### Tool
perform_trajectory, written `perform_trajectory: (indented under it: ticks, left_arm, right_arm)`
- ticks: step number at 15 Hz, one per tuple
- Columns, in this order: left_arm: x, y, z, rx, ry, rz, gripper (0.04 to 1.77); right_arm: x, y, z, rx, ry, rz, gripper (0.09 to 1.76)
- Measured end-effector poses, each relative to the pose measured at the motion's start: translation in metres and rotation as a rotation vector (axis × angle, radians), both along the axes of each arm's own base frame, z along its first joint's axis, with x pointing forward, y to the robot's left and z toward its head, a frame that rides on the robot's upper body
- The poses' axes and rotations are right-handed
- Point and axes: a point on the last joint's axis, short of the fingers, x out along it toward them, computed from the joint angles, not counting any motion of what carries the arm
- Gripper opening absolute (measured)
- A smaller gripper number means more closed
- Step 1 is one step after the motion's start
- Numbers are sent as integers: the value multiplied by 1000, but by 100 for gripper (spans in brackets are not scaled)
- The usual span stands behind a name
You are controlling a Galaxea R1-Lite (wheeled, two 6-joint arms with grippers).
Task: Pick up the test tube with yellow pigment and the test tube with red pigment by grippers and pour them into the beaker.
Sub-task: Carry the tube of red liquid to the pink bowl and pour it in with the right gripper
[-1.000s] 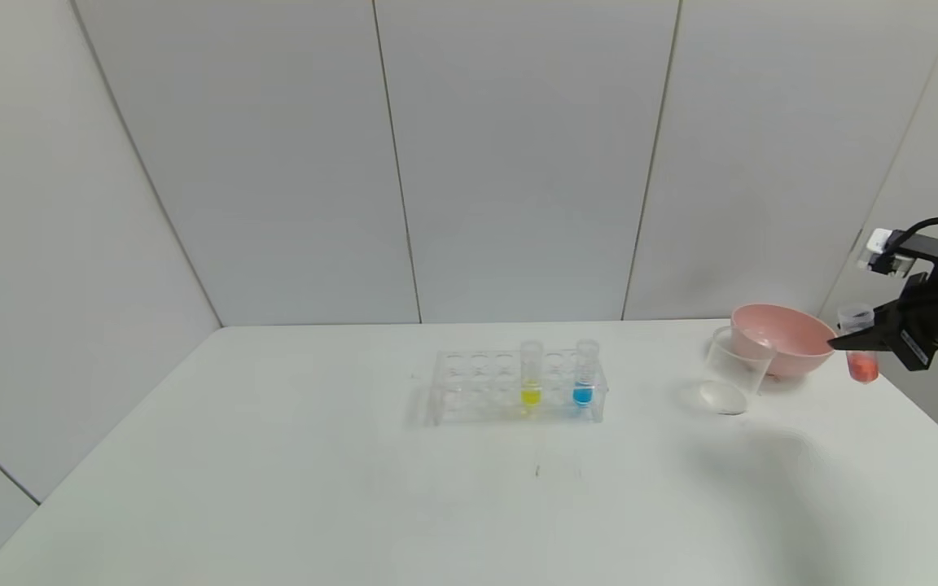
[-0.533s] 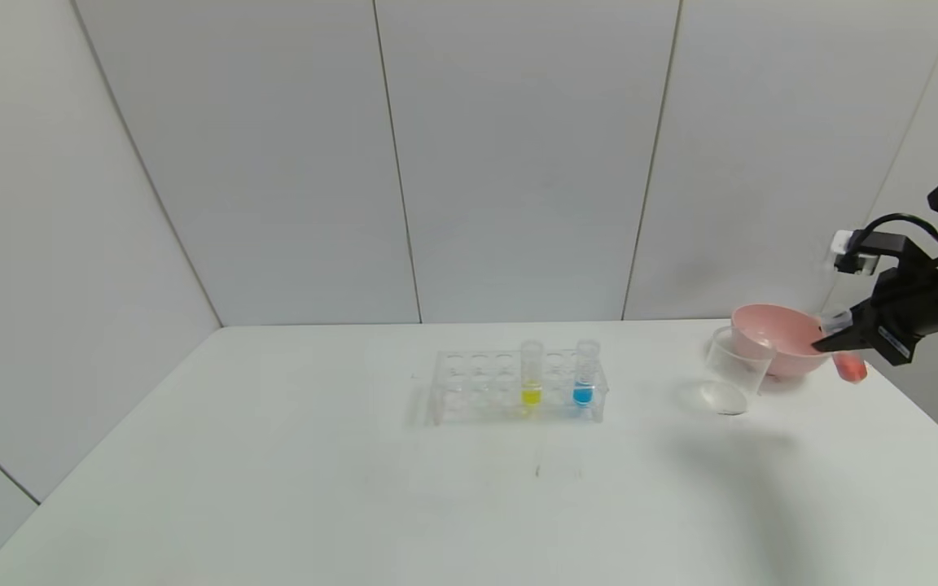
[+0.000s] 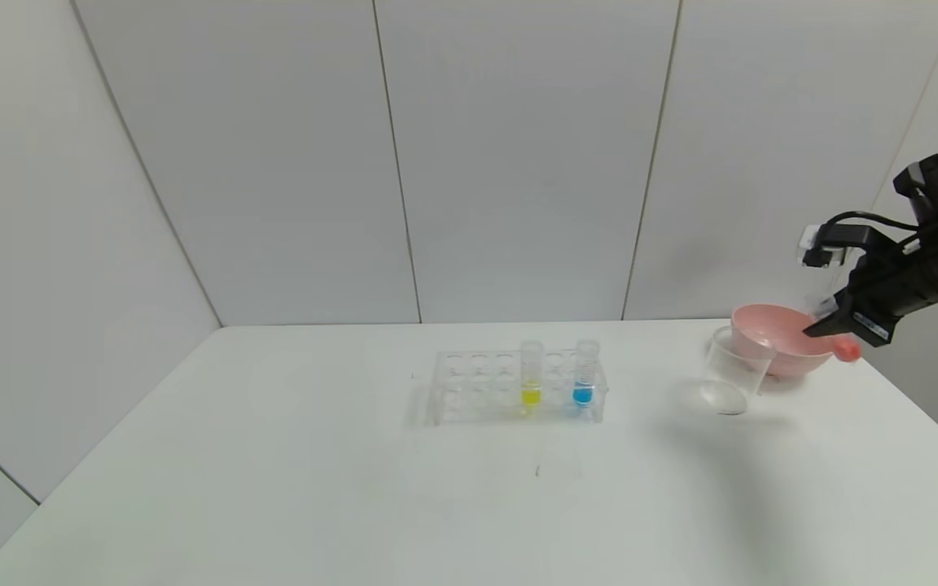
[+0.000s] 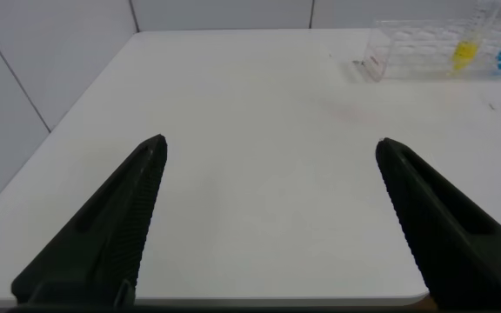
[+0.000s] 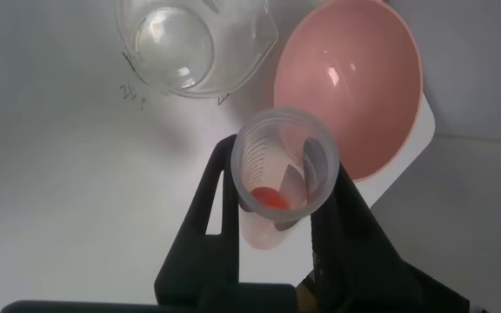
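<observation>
Head view: right end effector (image 3: 831, 325) is closed around the small clear red-pigment test tube (image 3: 846, 350), tilted above the round pink bowl (image 3: 778, 338), at 3 o'clock from the clear plastic beaker (image 3: 734, 370); left end effector (image 4: 268, 217) is wide open, holding nothing.

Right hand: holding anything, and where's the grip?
Yes. The right hand clamps the test tube with red pigment on its upper body, just below the open mouth. The left hand holds nothing.
</observation>
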Motion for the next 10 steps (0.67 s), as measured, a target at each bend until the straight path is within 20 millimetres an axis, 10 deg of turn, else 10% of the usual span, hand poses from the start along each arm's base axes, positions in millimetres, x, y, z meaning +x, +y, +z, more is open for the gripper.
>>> perform_trajectory:
  ticks: [10]
  left_arm:
    - [0, 0, 0, 0, 0, 0, 172]
  right_arm:
    - [35, 41, -15, -185, -52, -21, 53]
